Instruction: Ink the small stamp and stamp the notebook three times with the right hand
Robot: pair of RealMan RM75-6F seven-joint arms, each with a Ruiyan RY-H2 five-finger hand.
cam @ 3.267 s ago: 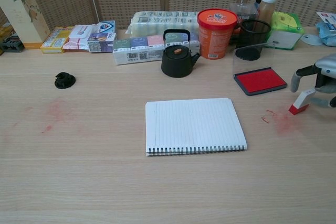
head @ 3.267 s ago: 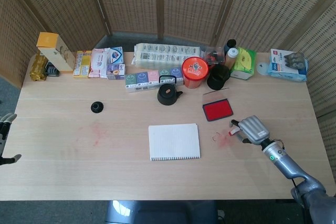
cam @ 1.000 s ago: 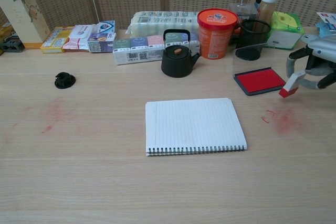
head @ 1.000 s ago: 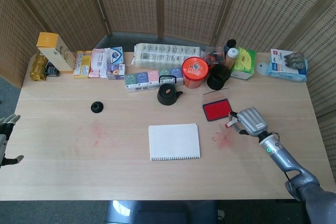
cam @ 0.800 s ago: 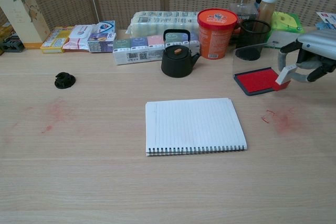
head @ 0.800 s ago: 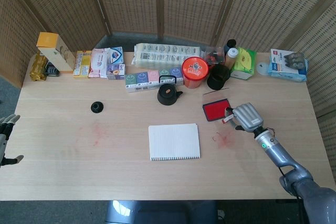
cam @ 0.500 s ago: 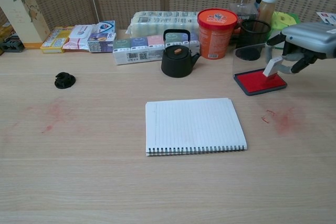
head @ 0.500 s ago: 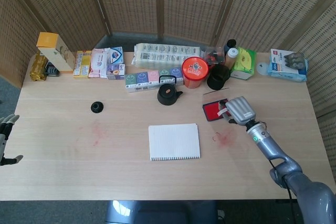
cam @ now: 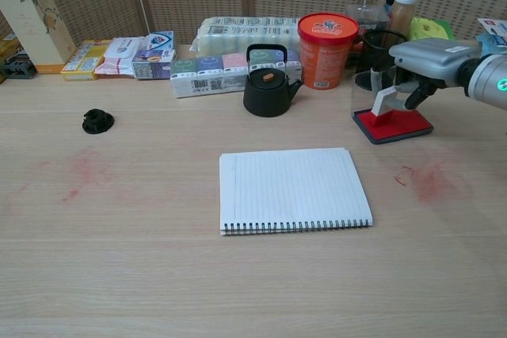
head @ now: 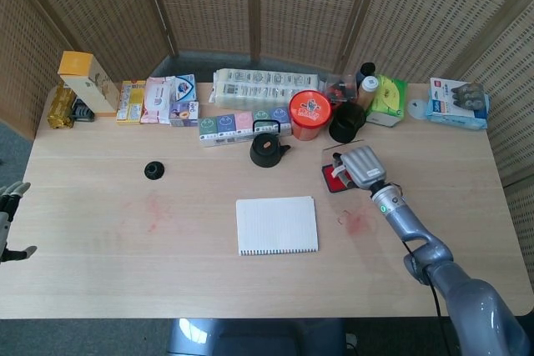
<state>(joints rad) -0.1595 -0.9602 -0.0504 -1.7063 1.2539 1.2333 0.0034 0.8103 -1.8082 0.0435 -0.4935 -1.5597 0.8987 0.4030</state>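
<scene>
Red ink pad [cam: 394, 125] lies under the small stamp [cam: 382, 103] pinched in the right hand [cam: 425, 61], so inking is in hand; next, press down, then carry it to the notebook [cam: 291, 189].

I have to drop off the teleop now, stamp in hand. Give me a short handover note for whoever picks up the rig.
Right hand: pinches the small white stamp with a red base, base down over the red ink pad in its black tray; whether it touches the pad can't be told.
Left hand: at the table's left edge, open, holding nothing.
White lined spiral notebook: flat mid-table, page shows no marks.
Done: stamp picked up and brought to the pad.
Left: finish inking, then make all three stamps on the notebook with the right hand.
</scene>
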